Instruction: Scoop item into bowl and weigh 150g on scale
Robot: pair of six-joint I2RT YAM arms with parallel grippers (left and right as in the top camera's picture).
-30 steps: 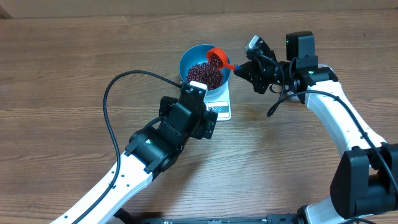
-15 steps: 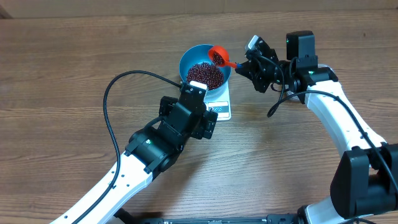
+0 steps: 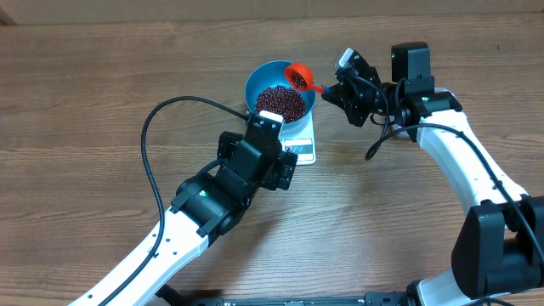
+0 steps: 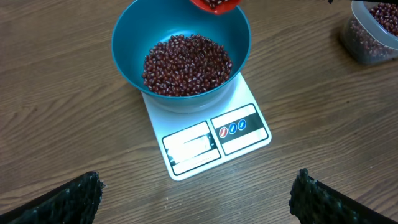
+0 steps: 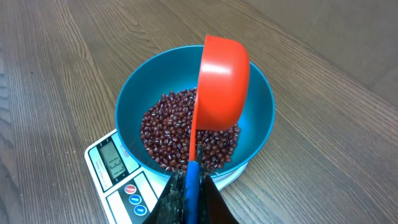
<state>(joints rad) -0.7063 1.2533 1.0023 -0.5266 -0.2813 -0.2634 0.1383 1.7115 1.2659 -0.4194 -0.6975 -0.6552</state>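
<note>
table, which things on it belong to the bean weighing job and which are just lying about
In the job: beans, blue bowl, scale, orange-red scoop, clear tub of more beans.
Just lying about: nothing.

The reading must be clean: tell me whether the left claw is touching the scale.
Apart. In the left wrist view, bare table separates the scale from both fingers of the open left claw, which sit at the frame's bottom corners.

beans [image 4: 186,65] in bowl [image 4: 127,53] | bowl on scale [image 4: 205,144] | scoop [image 5: 221,87] over bowl | tub [image 4: 373,31] right of scale
</note>
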